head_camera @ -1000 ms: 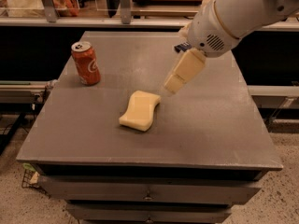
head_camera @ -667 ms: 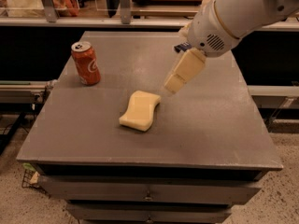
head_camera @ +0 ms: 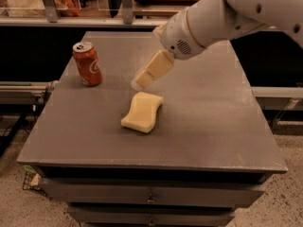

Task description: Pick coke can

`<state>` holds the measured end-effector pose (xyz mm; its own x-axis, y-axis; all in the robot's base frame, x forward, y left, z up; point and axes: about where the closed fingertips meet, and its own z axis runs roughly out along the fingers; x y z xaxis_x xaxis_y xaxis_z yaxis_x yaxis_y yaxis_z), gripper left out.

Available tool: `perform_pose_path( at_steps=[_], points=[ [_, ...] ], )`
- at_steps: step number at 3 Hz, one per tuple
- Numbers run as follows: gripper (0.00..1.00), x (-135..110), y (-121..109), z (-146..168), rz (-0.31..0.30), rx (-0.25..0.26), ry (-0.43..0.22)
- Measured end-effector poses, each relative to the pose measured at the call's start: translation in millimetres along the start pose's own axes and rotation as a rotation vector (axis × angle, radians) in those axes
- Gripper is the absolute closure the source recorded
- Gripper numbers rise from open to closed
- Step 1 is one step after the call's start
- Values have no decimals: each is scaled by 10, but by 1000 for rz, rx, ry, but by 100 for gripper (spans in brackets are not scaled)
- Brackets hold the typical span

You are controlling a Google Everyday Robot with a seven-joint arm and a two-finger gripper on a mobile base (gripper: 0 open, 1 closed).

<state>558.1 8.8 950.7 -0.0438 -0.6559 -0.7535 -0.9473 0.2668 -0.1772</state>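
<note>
One coke can (head_camera: 87,64) stands upright, upper left on the grey table (head_camera: 213,117) — the gripper (head_camera: 141,82) hovers mid-frame, just above the yellow sponge (head_camera: 142,111) — open or closed, cannot tell.

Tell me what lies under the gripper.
The gripper hangs over the table, its tip just beyond the far edge of the yellow sponge. Below it shows only bare tabletop; the spot right under the tip is hidden. The coke can stands upright, well apart from it.

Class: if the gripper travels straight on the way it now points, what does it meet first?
Probably the bare table top beside the sponge. The gripper hangs above the table, angled downward, and the coke can stands off that line. Depth is unclear, so the sponge's edge is possible.
</note>
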Motion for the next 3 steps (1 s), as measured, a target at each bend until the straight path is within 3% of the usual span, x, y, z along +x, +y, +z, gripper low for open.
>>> perform_pose_path(
  at_steps=[2,3],
  points=[
    [0,-272,-330,766,44,35,-178],
    [0,-326,-427,1126,82,39,-235]
  ],
)
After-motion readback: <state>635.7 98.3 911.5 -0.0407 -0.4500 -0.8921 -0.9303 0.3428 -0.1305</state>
